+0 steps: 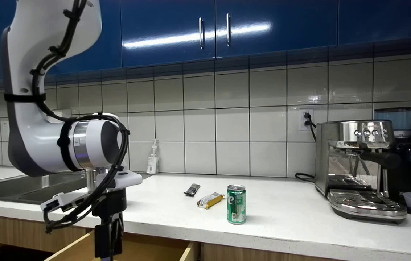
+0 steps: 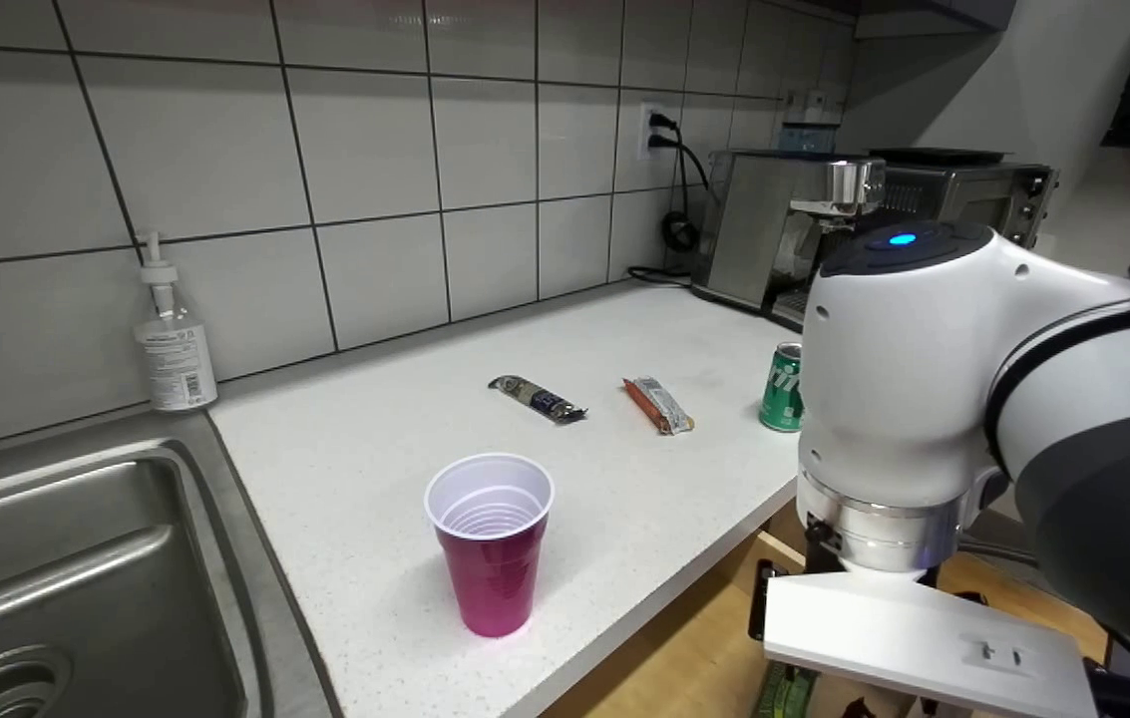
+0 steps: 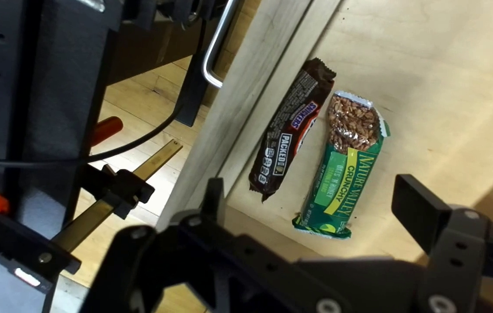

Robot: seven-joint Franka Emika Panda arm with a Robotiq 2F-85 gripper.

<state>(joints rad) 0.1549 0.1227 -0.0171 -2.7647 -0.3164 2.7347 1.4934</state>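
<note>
My gripper (image 3: 316, 198) is open and empty, pointing down over the open drawer (image 1: 190, 251). A green Nature Valley granola bar (image 3: 346, 174) lies on the drawer floor, seen between and beyond the fingers in the wrist view. A brown Snickers bar (image 3: 294, 126) lies beside it, along the drawer's wall. Neither bar is touched by the fingers. In an exterior view the green bar (image 2: 782, 690) shows partly below the arm. The gripper (image 1: 109, 239) also shows in an exterior view at the drawer opening; its fingertips are cut off by the lower edge.
On the white counter stand a green can (image 1: 236, 206), a yellow-wrapped bar (image 1: 210, 200), a dark-wrapped bar (image 1: 192, 190) and a magenta cup (image 2: 495, 578). A soap bottle (image 2: 176, 349) stands by the sink (image 2: 195, 538). A coffee machine (image 1: 357, 163) stands farther along. The counter edge overhangs the drawer.
</note>
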